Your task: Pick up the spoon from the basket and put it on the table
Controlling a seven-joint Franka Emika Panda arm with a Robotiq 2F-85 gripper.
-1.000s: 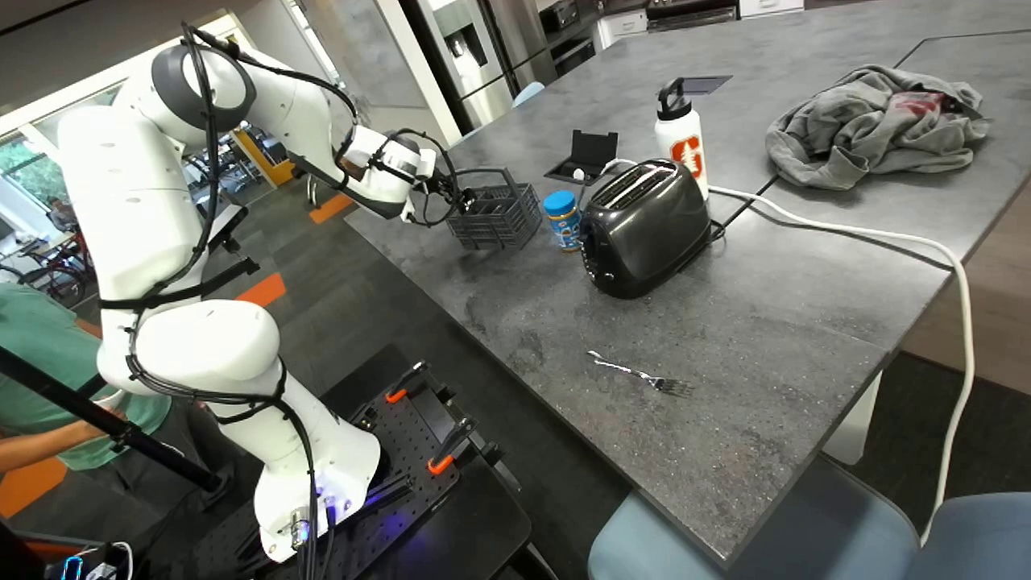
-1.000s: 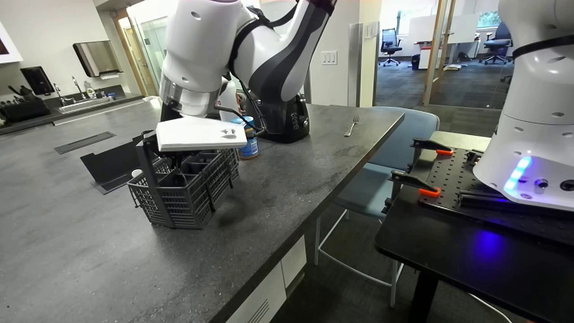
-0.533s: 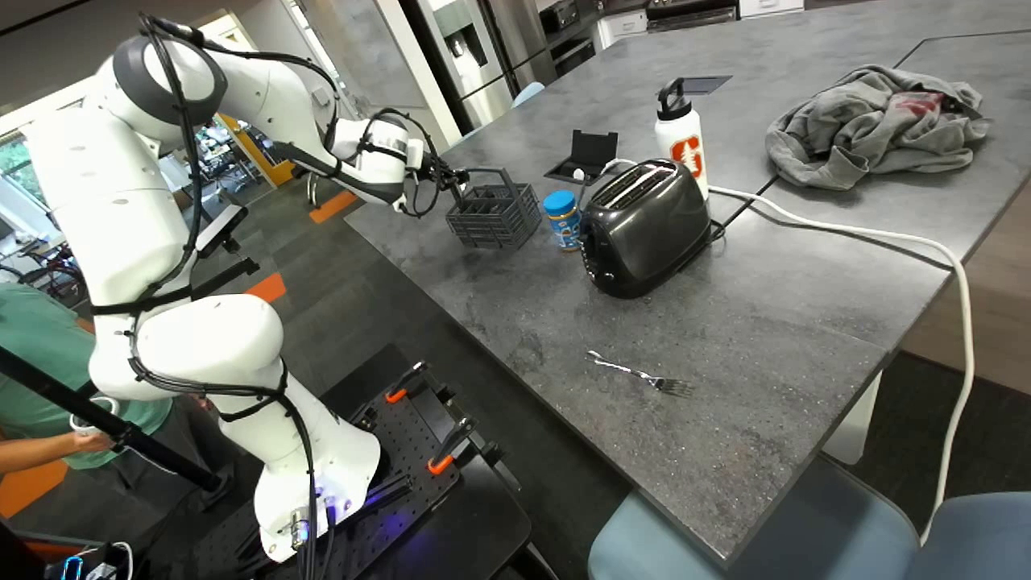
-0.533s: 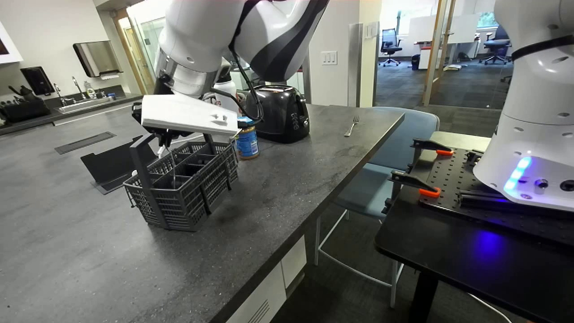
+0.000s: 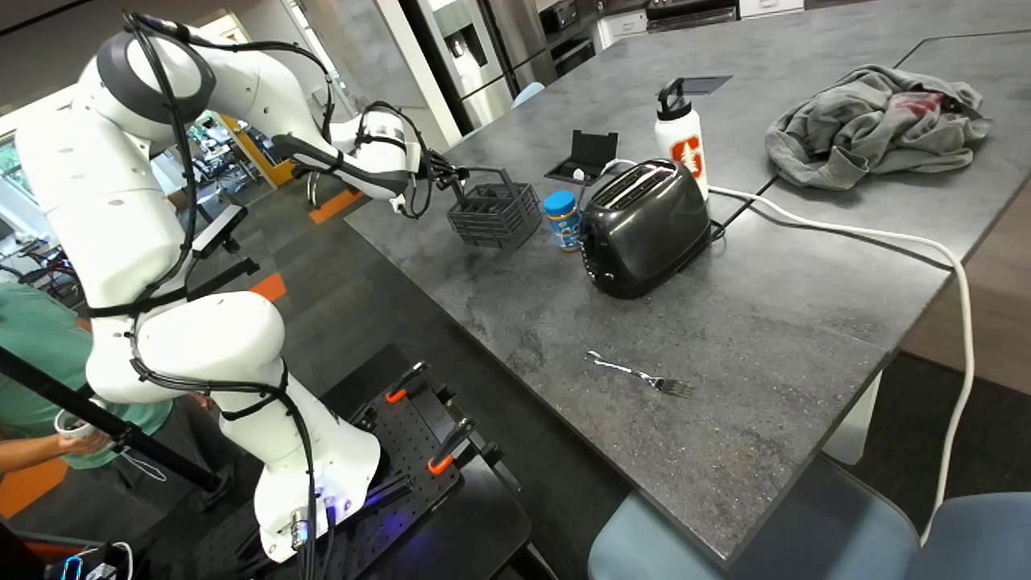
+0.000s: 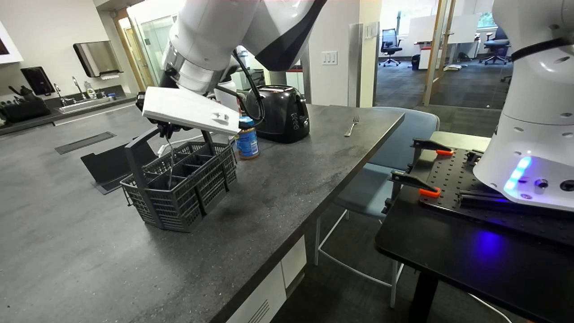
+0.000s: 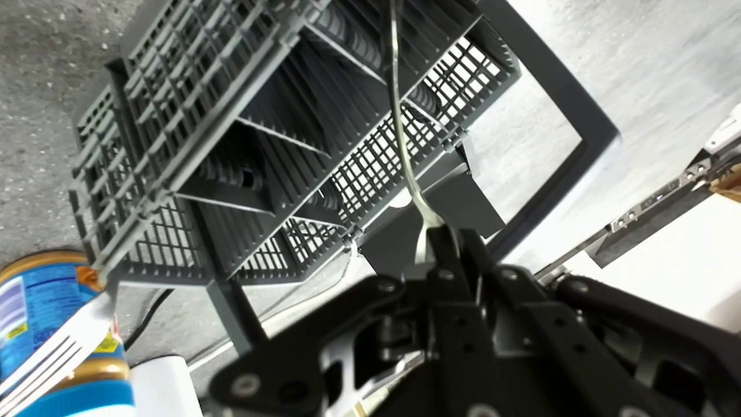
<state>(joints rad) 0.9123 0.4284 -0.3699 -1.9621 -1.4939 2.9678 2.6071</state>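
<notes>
The spoon (image 7: 399,136) is a thin silvery utensil, with its wider end between my fingertips and its handle hanging down. It also shows in an exterior view (image 6: 171,157), with its lower end inside a compartment of the basket. The dark grey wire-mesh basket (image 6: 177,211) stands on the dark grey table (image 6: 273,193); it shows in the wrist view (image 7: 173,116) and in an exterior view (image 5: 495,221). My gripper (image 7: 448,240) is shut on the spoon, just above the basket beside its upright handle. In exterior views the gripper (image 6: 167,129) is partly hidden by a white panel on the wrist.
A blue-lidded jar (image 5: 563,219), a black toaster (image 5: 644,225) and a white bottle (image 5: 683,141) stand beyond the basket. A fork (image 5: 640,374) lies on the table. Fork tines (image 7: 69,347) show in front of the jar. An open black flap (image 6: 112,166) stands beside the basket.
My gripper has risen from down in the basket to above it, with the spoon now visible hanging from it. The basket has shifted slightly. The fork on the table has not moved.
</notes>
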